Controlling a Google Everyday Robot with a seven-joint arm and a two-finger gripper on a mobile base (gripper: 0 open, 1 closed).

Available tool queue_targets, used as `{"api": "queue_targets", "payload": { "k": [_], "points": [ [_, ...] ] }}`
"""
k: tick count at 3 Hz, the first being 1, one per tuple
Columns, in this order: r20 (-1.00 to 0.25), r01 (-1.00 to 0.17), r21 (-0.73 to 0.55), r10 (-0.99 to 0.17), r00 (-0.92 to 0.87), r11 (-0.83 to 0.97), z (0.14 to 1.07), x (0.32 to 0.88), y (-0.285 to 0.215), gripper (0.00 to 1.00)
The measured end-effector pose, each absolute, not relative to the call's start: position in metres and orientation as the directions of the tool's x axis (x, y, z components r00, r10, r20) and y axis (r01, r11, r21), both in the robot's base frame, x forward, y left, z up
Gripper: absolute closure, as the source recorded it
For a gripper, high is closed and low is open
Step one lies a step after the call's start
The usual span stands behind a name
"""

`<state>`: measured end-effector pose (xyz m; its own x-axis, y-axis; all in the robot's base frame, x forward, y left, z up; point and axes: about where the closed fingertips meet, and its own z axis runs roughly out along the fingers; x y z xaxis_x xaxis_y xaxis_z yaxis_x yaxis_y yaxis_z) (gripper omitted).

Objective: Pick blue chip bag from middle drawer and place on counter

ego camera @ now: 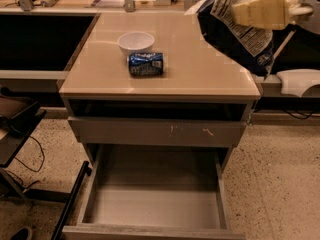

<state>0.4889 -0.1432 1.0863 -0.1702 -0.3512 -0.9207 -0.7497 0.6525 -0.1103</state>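
Observation:
The blue chip bag (pixel 239 33), dark-blue foil with a white printed panel, hangs in the air above the right rear part of the beige counter (pixel 200 69). My gripper (pixel 260 10), with pale yellowish fingers, is shut on the bag's upper part at the top right. The bag's lower end dangles past the counter's right edge. The middle drawer (pixel 155 204) stands pulled open below, its grey floor bare.
A white bowl (pixel 136 41) and a blue soda can (pixel 146 64) lying on its side sit on the counter's left-middle. A closed grey drawer front with pale scratches (pixel 157 132) is above the open drawer. A dark cart (pixel 15 129) stands at the left.

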Motion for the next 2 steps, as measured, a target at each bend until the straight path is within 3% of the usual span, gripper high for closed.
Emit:
{"api": "queue_targets", "payload": {
  "k": [1, 2],
  "points": [
    [-0.927, -0.735, -0.112, -0.336, -0.164, 0.669, 1.089, 0.530, -0.150, 1.00],
    [-0.934, -0.710, -0.111, -0.318, -0.165, 0.695, 1.083, 0.608, -0.161, 1.00]
  ]
}}
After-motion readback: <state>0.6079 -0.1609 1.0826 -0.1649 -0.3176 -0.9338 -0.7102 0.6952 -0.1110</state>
